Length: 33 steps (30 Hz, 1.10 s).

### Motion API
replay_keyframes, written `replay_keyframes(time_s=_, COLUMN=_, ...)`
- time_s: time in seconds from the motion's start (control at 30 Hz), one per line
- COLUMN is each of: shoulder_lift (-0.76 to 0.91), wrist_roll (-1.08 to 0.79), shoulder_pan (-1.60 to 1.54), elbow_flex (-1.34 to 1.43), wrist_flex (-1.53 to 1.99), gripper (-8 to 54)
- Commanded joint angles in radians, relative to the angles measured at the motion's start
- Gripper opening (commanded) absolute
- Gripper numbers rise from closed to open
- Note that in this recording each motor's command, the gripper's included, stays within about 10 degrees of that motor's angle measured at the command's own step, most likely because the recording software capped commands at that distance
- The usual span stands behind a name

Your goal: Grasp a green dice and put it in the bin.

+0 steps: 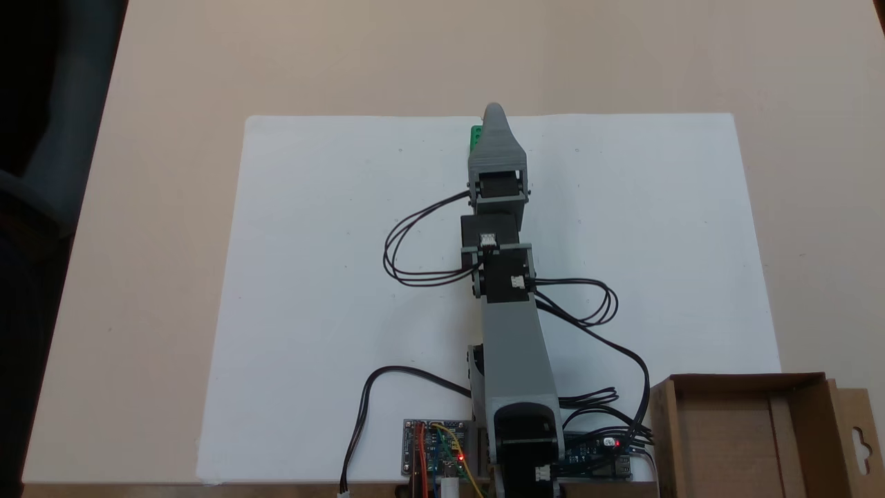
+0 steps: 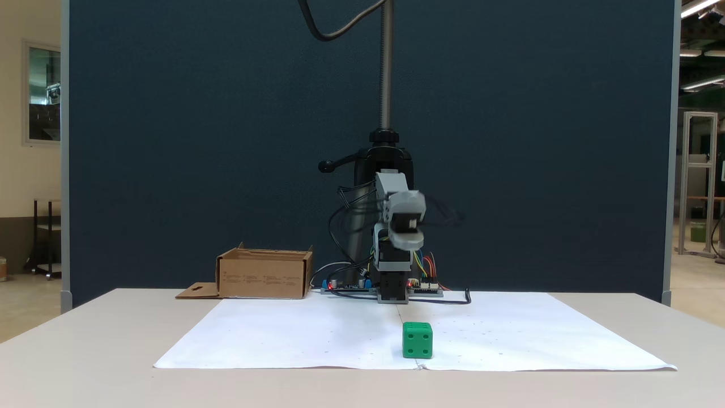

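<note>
Green dice (image 2: 417, 340) sits on white paper (image 2: 317, 334), lower centre of frame, w/ the Koch arm's gripper (image 2: 405, 238) raised above it; fingers are partly open; whether they're moving can't be told. Bin (image 2: 264, 274) at mid-left. Likely light, rigid, slick plastic: pinch two opposite flat faces.

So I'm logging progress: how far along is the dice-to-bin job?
Nothing is done yet: the small green plastic dice sits on the white paper sheet, ungrasped. In hand: the grey gripper hangs raised above the sheet, reaching toward it. Left: descend, grasp, carry to the brown cardboard bin, which holds nothing.
</note>
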Motion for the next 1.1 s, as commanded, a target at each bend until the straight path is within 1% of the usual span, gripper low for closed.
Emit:
replay_keyframes(time_s=0.0, shoulder_lift=0.11, wrist_roll=-0.069, shoulder_pan=-0.018, elbow_flex=-0.143, wrist_flex=0.156, gripper=39.0)
replay_keyframes(time_s=0.1, shoulder_lift=0.107, wrist_roll=-0.052, shoulder_pan=-0.048, elbow_flex=-0.259, wrist_flex=0.357, gripper=39.0)
replay_keyframes(time_s=0.23, shoulder_lift=0.08, wrist_roll=-0.04, shoulder_pan=-0.058, elbow_flex=-0.342, wrist_flex=0.615, gripper=39.1)
replay_keyframes(time_s=0.27, shoulder_lift=0.071, wrist_roll=-0.021, shoulder_pan=-0.058, elbow_flex=-0.357, wrist_flex=0.745, gripper=39.0)
replay_keyframes(time_s=0.33, shoulder_lift=0.018, wrist_roll=0.012, shoulder_pan=-0.058, elbow_flex=-0.428, wrist_flex=0.839, gripper=39.0)
replay_keyframes(time_s=0.43, shoulder_lift=-0.08, wrist_roll=0.029, shoulder_pan=-0.058, elbow_flex=-0.588, wrist_flex=1.014, gripper=39.1)
replay_keyframes(time_s=0.7, shoulder_lift=-0.434, wrist_roll=0.133, shoulder_pan=-0.058, elbow_flex=-1.035, wrist_flex=1.446, gripper=39.1)
replay_keyframes(time_s=0.87, shoulder_lift=-0.623, wrist_roll=0.198, shoulder_pan=-0.057, elbow_flex=-1.241, wrist_flex=1.699, gripper=39.1)
replay_keyframes(time_s=1.07, shoulder_lift=-0.77, wrist_roll=0.241, shoulder_pan=-0.055, elbow_flex=-1.345, wrist_flex=1.723, gripper=39.1)
